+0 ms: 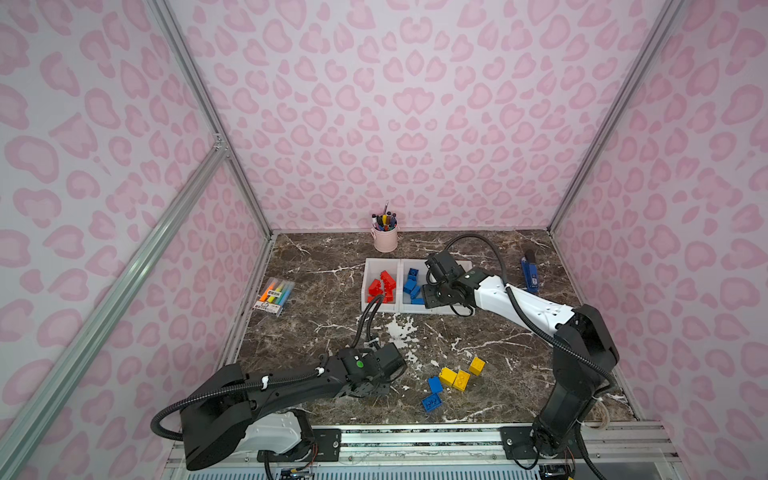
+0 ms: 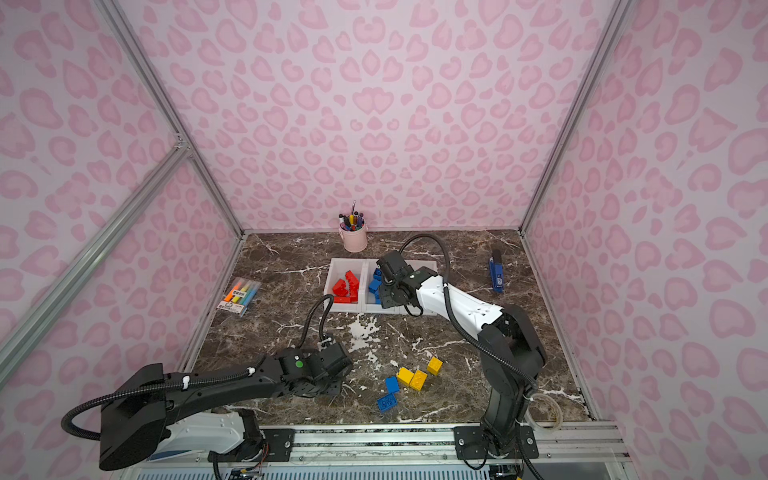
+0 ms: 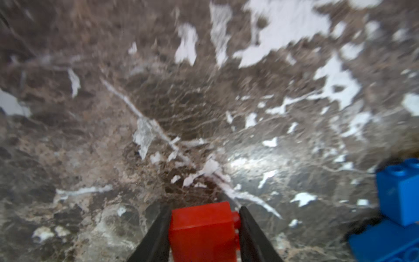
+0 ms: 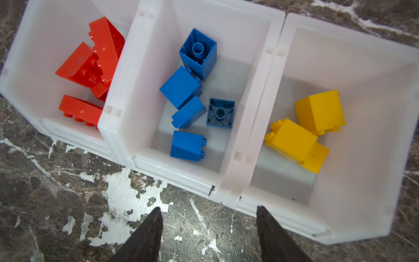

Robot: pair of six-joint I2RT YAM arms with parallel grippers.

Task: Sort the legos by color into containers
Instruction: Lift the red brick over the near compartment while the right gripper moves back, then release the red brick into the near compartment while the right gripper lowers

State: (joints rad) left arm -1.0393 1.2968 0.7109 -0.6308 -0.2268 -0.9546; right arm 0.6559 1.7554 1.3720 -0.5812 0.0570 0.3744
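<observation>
Legos (image 4: 181, 87) sit in three white bins (image 4: 226, 25) in the right wrist view. Red legos (image 4: 86, 65) are in one end bin, blue legos (image 4: 188, 146) in the middle bin, and yellow legos (image 4: 319, 111) in the other end bin. The right gripper (image 4: 207, 212) hangs over the table (image 4: 68, 192), just in front of the bins. Its two fingers (image 4: 149, 236) stand apart and hold nothing.

The left wrist view is blurry. The left gripper (image 3: 205, 212) squeezes a red lego (image 3: 201, 231) tight between its fingers (image 3: 156, 236), over the table (image 3: 158, 102). Two loose blue legos (image 3: 399, 195) touch each other off to one side.

In both top views, the left gripper (image 1: 374, 388) is low near the front of the table (image 1: 316, 270). Close to it lie five loose legos: three yellow legos (image 1: 455, 379) and two blue legos (image 1: 435, 384). The right gripper (image 1: 434, 301) is over the front of the bins (image 1: 365, 274), well apart from the left one, and covers part of them. A pink cup (image 1: 385, 241) of pens stands behind the bins. A pack (image 1: 276, 295) of pens lies near the left edge of the table.
</observation>
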